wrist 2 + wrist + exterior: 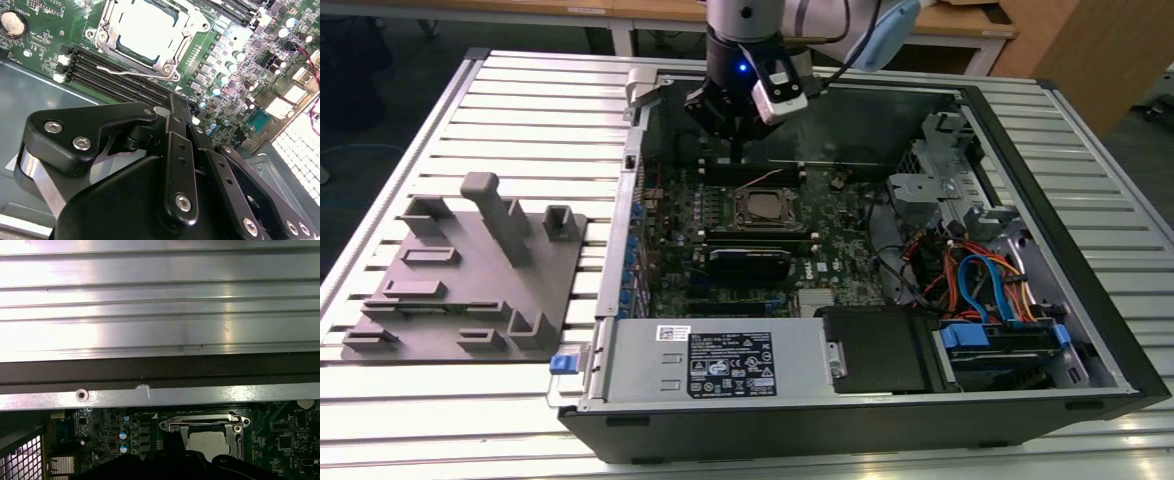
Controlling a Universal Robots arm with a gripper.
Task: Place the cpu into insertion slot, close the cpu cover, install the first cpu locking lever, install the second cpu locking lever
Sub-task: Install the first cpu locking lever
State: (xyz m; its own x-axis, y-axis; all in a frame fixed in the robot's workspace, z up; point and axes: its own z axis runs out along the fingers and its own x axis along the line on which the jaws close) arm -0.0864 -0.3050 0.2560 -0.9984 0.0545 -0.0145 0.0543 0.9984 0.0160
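The cpu [147, 25] lies flat in the insertion slot [767, 207], its pale metal top showing through the window of the cpu cover [167, 62]. The cover lies down around it. A thin silvery locking lever [120, 71] sticks out from the socket's edge over the long black memory slots [115, 82]. My gripper [179, 107] hangs above the board just beyond those slots, on the far side of the socket in the exterior view [739, 158]. Its black fingers are shut together with nothing seen between them. The first wrist view also shows the cpu [207, 444] and the cover [200, 424].
The open computer case [1067, 190] lies on a slatted aluminium table [520, 90]. A grey fixture plate [467, 270] sits on the exterior view's left. The power supply [720, 362] is at the front, and coloured cables [981, 280] and a drive cage are on the right.
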